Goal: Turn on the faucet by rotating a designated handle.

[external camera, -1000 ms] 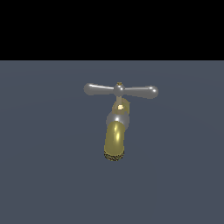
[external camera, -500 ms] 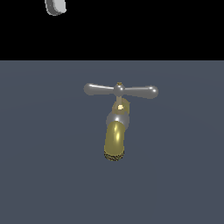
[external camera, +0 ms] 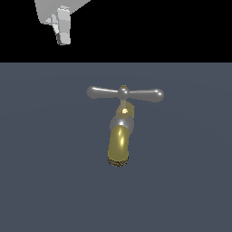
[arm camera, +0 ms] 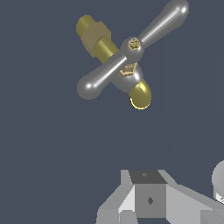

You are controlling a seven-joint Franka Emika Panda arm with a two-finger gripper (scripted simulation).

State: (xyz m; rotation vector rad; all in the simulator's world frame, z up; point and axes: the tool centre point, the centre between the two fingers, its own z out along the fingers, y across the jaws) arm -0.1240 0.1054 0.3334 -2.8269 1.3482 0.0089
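Observation:
The faucet stands in the middle of the dark floor, with its brass-gold spout (external camera: 118,144) curving toward the camera under a silver collar. The handle (external camera: 124,94), a slim silver crossbar with bulb ends, lies level across the top of the faucet's stem. My gripper (external camera: 64,40) hangs high at the exterior view's left, well above and away from the handle, touching nothing. Its fingers look closed together and empty. In the wrist view the handle (arm camera: 131,46) and the spout (arm camera: 141,94) show far beyond the gripper (arm camera: 146,194).
A dark grey-blue floor (external camera: 190,181) surrounds the faucet. A brass threaded body (arm camera: 92,36) sticks out behind the handle hub in the wrist view.
My gripper has come into the exterior view from the top at its left and moved lower. The faucet and handle have not moved.

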